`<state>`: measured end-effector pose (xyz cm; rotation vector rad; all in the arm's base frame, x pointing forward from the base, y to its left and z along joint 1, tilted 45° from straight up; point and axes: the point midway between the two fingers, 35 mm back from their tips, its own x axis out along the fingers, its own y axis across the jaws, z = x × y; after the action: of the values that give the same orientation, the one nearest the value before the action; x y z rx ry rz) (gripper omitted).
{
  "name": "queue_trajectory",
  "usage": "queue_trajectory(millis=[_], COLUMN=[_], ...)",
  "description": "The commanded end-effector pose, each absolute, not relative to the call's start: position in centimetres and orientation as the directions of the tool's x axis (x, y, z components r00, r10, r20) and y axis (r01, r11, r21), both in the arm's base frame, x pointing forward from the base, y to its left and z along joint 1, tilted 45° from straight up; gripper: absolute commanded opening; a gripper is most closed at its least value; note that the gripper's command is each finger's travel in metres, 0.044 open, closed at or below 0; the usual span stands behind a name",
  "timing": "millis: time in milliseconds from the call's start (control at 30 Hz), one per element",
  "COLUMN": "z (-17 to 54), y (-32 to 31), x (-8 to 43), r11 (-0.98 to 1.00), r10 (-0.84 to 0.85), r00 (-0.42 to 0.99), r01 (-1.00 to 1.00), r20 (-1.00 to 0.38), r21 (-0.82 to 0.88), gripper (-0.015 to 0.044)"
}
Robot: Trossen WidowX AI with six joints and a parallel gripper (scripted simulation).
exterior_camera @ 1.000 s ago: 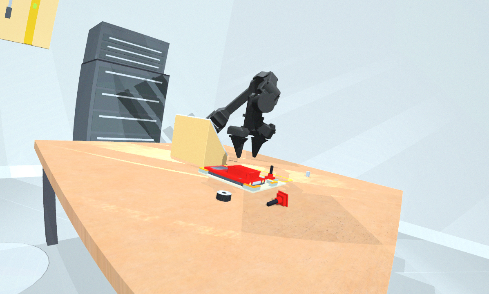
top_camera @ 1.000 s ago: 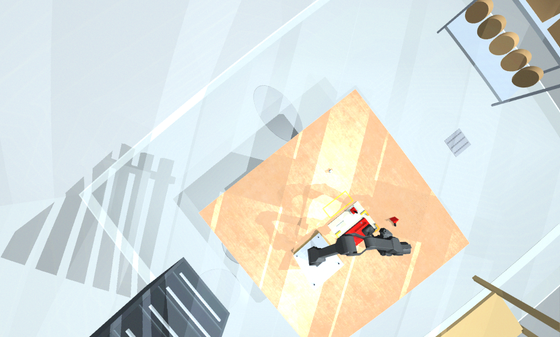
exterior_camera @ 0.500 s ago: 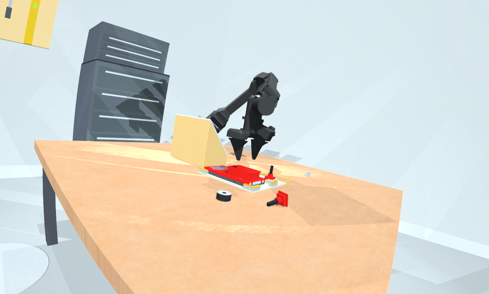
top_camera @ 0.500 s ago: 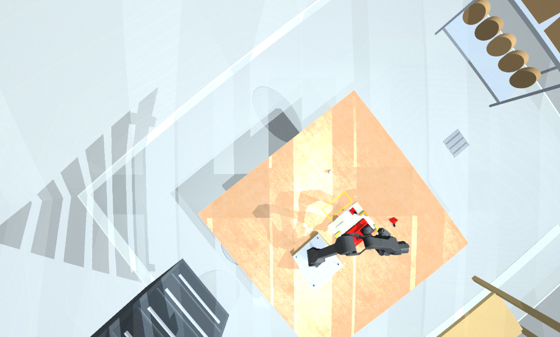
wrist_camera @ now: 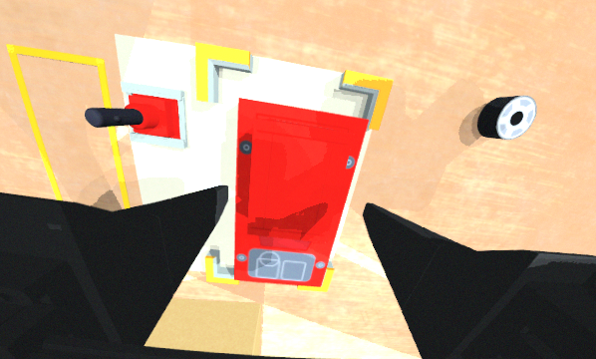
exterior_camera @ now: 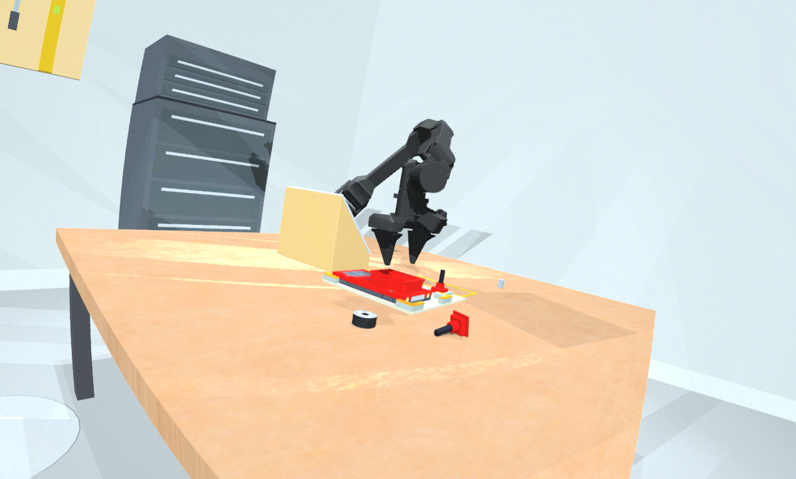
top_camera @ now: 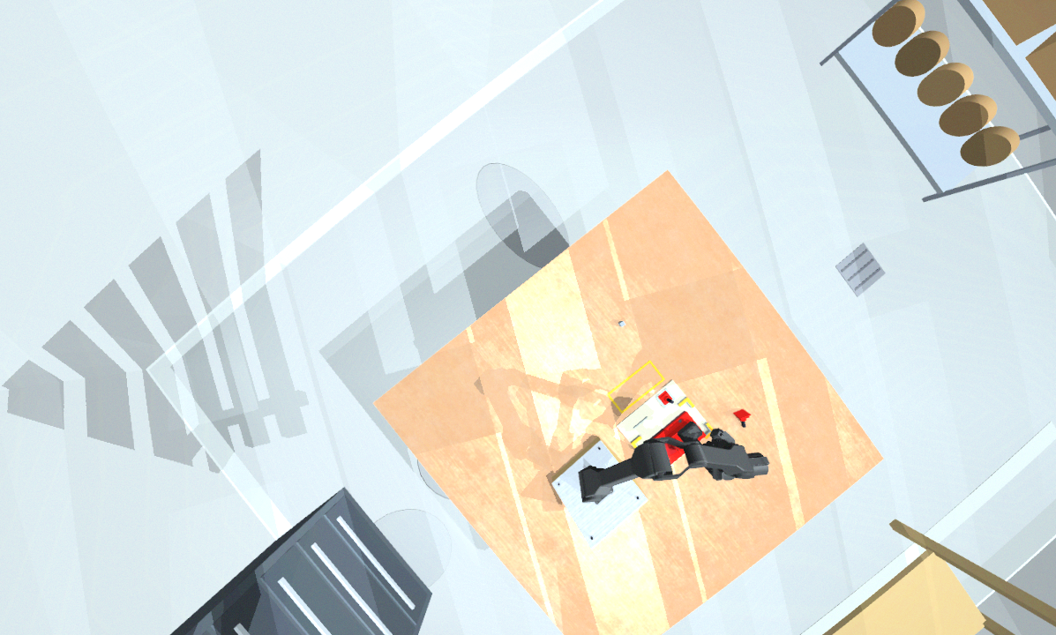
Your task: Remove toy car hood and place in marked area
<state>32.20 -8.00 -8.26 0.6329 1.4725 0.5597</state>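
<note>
The red toy car (top_camera: pixel 677 421) (exterior_camera: pixel 352 273) (wrist_camera: pixel 281 264) sits between yellow corner brackets on a white plate (exterior_camera: pixel 448 305) (wrist_camera: pixel 200 165). Its raised red hood (exterior_camera: pixel 398 279) (wrist_camera: pixel 298 175) is on the car; in the top view the arm hides much of it. The yellow outlined marked area (top_camera: pixel 629 377) (exterior_camera: pixel 473 293) (wrist_camera: pixel 56 55) lies on the table beside the plate, with nothing inside it. My gripper (exterior_camera: pixel 399 263) (wrist_camera: pixel 298 200) is open and empty above the car. In the wrist view its fingertips appear on either side of the car.
A red piece with an upright black handle (exterior_camera: pixel 441 288) (wrist_camera: pixel 153 117) stands in a holder on the plate. A similar red piece (top_camera: pixel 742 414) (exterior_camera: pixel 459 324) lies loose. A black wheel (exterior_camera: pixel 364 319) (wrist_camera: pixel 516 118), a small grey block (top_camera: pixel 621 323) (exterior_camera: pixel 501 283) and the tan arm base (exterior_camera: pixel 311 226) are nearby.
</note>
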Motion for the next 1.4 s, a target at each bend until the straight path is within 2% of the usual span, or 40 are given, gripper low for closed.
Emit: queue_trajectory(millis=[0,1367], z=[-8.6,-9.9], y=[-7.6,-6.2], x=[32.0,32.0], r11=[0.716,0.715], r10=[0.696,0.697], r00=[0.027,0.027], r01=[0.046,0.046], r20=[-0.717,-0.716], r21=[0.697,0.698], gripper=[0.044,0.044])
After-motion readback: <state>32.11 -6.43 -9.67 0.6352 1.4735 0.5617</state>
